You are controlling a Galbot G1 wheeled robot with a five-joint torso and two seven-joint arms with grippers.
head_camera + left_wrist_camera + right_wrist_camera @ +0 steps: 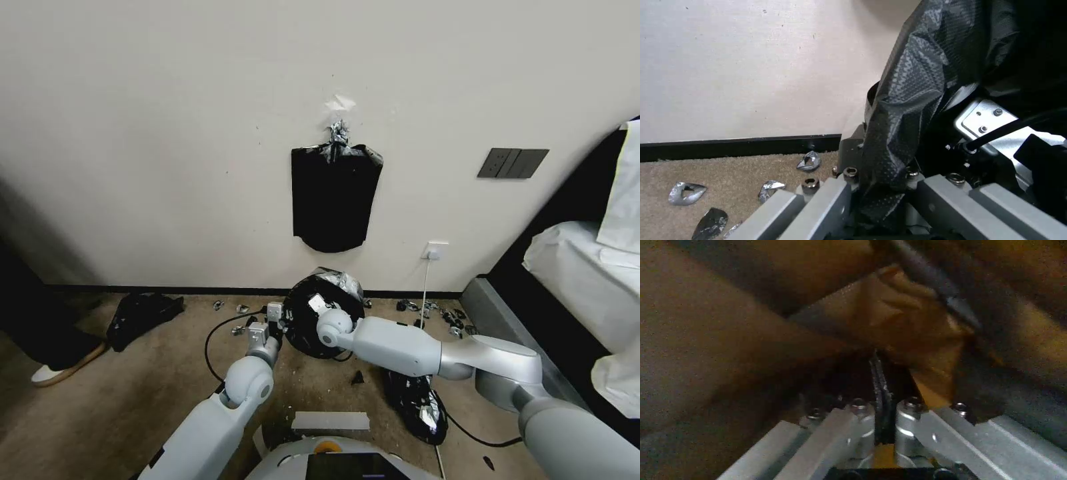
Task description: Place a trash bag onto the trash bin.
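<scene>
Head view: trash bag (pixel 319 320) draped over trash bin, on carpet (pixel 133 400) against wall (pixel 167 133), at 12 o'clock from robot base, directly below black bundle (pixel 335 200) hanging on wall. Left gripper (pixel 273 327) at bag's 9 o'clock edge, fingers (pixel 853 156) pinched shut on fold of film; right gripper (pixel 320 310) reaching into bag's mouth from 4 o'clock, fingers (pixel 862 416) closed tight on thin black sheet. Foil scraps (pixel 686 193) scattered on carpet near baseboard.

Right tool (pixel 882 413) pinches the trash bag (pixel 880 380).
</scene>
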